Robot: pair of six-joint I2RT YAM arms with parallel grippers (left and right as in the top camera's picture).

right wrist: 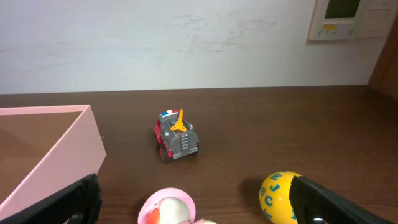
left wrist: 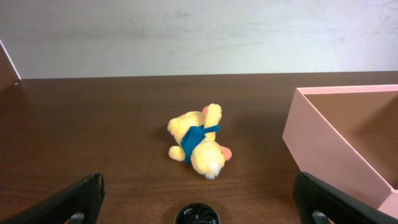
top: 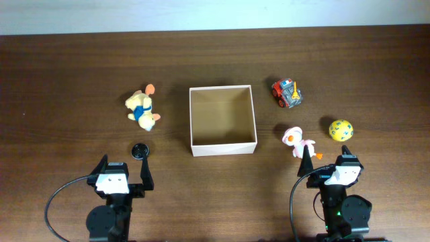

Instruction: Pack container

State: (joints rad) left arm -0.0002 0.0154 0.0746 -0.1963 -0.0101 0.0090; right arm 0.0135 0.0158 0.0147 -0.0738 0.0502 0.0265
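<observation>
The container (top: 222,145) is a square cream-walled box with a tan inside at the table's middle; it holds nothing. A yellow plush dog with a blue scarf (top: 142,108) lies left of it, also in the left wrist view (left wrist: 198,147). A small black round piece (top: 140,150) lies near my left gripper (top: 125,173), which is open and empty. Right of the container lie a red-grey toy truck (top: 287,93), a pink-white duck toy (top: 297,142) and a yellow letter ball (top: 340,129). My right gripper (top: 328,163) is open, just in front of the duck (right wrist: 169,208).
The container's wall shows at the right of the left wrist view (left wrist: 323,149) and at the left of the right wrist view (right wrist: 56,155). A pale wall runs behind the table, with a wall panel (right wrist: 345,18) at upper right.
</observation>
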